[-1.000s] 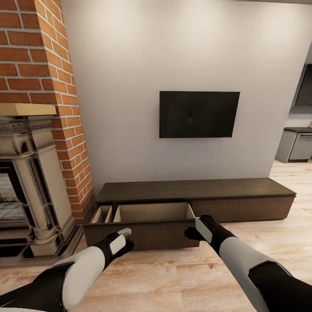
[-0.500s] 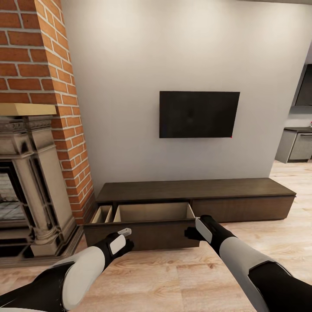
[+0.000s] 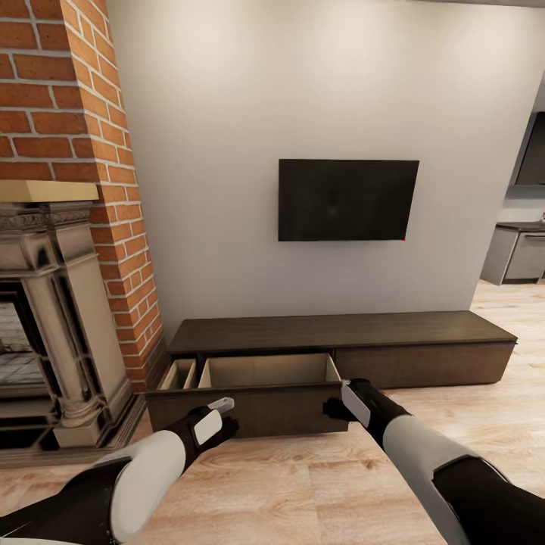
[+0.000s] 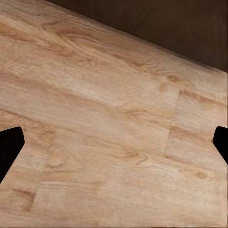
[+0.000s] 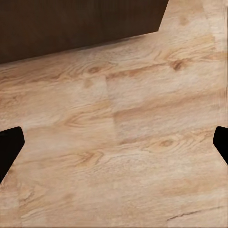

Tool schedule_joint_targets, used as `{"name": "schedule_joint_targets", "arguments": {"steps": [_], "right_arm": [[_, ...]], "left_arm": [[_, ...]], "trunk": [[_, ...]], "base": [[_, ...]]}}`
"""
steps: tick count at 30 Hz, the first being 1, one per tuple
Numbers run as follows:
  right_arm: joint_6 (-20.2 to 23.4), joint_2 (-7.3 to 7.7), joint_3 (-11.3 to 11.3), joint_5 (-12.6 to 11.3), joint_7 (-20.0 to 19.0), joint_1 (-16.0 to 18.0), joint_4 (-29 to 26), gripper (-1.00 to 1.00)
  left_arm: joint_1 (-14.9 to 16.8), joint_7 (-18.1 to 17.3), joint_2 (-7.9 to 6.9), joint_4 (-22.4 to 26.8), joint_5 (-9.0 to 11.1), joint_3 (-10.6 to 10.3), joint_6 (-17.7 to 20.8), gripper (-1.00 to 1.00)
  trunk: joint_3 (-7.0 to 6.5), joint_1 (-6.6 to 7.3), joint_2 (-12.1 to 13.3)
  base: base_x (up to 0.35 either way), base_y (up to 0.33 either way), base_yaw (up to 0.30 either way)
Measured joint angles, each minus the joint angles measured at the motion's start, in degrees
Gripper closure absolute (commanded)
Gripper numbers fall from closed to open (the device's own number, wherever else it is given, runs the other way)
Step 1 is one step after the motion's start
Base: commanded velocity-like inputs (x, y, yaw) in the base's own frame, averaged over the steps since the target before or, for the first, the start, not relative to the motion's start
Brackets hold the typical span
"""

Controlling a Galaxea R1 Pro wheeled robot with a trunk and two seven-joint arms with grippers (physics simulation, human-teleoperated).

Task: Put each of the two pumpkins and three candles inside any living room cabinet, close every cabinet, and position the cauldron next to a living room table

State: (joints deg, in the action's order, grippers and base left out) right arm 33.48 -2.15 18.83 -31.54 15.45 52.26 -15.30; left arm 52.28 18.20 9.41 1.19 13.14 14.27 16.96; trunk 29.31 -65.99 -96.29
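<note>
Cabinet (image 3: 341, 344) sits against far wall, its left drawer (image 3: 265, 372) pulled out, apparently empty. Left claw (image 3: 221, 409) and right claw (image 3: 338, 400) both spread wide, holding nothing. Risk: arms bump drawer front while turning.

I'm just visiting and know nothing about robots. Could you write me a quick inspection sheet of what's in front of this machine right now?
Surface: light wood plank floor, bare where it shows between the arms.
Job's things: long, low dark-brown wood cabinet against the grey wall; its wide left drawer is pulled out, and the pale beige interior that shows holds nothing. Right drawer front is shut. No pumpkins, candles or cauldron seen.
Clutter: nothing seen.
Grippers: left gripper and right gripper both hang in front of the open drawer, fingers spread wide, holding nothing.
Cables: nothing seen.
Surroundings: wall-mounted black TV, red brick chimney, ornate stone fireplace surround, grey kitchen units at far right.
</note>
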Motion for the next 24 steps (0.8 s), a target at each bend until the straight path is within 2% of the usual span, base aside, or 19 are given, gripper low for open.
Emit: {"name": "schedule_joint_targets", "arguments": {"steps": [3,5,6,7,8,10,12,15,20,23,24], "right_arm": [[-8.49,-2.36,-0.07,0.07,-0.03,0.01,3.82,-1.00],[-19.19,-3.88,-0.07,0.57,-0.05,-0.02,7.74,-1.00],[-22.12,-4.14,-0.07,0.86,-0.08,-0.05,8.98,-1.00],[-27.73,-4.54,-0.10,1.58,-0.18,-0.20,11.44,-1.00],[-30.29,-4.75,-0.08,2.01,-0.24,-0.33,12.51,-1.00],[-37.36,-5.47,-0.19,3.17,-0.65,-2.51,14.81,-1.00],[-40.56,-5.76,-0.19,3.95,-1.54,-4.88,15.60,-1.00],[-42.52,-5.95,-0.12,5.26,-3.39,-6.70,16.06,-1.00],[-43.56,-6.04,-0.14,6.20,-6.17,-8.48,16.32,-1.00],[-43.89,-6.06,-0.15,6.48,-7.32,-9.94,16.40,-1.00],[-43.92,-6.07,-0.12,6.55,-7.41,-10.08,16.40,-1.00]], "left_arm": [[0.00,-0.20,0.05,0.00,-0.07,-0.03,-0.66,-1.00],[0.00,-0.25,0.01,0.00,-0.10,-0.01,-2.59,-1.00],[0.00,-0.26,0.00,0.00,-0.10,0.00,-3.14,-1.00],[0.00,-0.26,-0.01,-0.01,-0.10,0.01,-4.06,-1.00],[0.00,-0.28,-0.01,-0.03,-0.10,0.02,-4.43,-1.00],[-0.28,-0.48,-0.05,-0.06,-0.11,0.05,-5.32,-1.00],[-1.47,-0.89,-0.12,-0.08,-0.15,0.08,-5.82,-1.00],[-3.34,-1.60,-0.17,-0.07,-0.22,0.07,-7.08,-1.00],[-6.77,-3.82,-0.15,-0.08,-1.18,0.01,-9.97,-1.00],[-11.47,-7.50,-0.40,-0.10,-7.35,0.03,-13.79,-1.00],[-12.54,-7.91,-0.49,-0.07,-8.26,-0.03,-14.25,-1.00]], "trunk": [[0.00,0.00,0.00],[0.00,0.00,0.00],[0.00,0.00,0.00],[0.00,0.00,0.00],[0.00,0.00,0.00],[0.01,0.00,0.00],[0.02,0.00,0.00],[0.01,0.00,0.00],[0.01,0.00,0.00],[0.01,0.00,0.00],[0.01,0.00,0.00]], "base": [[0.000,0.000,0.000],[0.000,0.000,0.000],[0.000,0.000,0.000],[0.000,0.000,0.000],[0.000,0.000,0.000],[0.000,0.000,0.000],[0.000,0.000,0.000],[0.000,0.000,0.000],[0.000,0.000,0.000],[0.000,0.000,0.000],[0.000,0.000,0.000]]}}
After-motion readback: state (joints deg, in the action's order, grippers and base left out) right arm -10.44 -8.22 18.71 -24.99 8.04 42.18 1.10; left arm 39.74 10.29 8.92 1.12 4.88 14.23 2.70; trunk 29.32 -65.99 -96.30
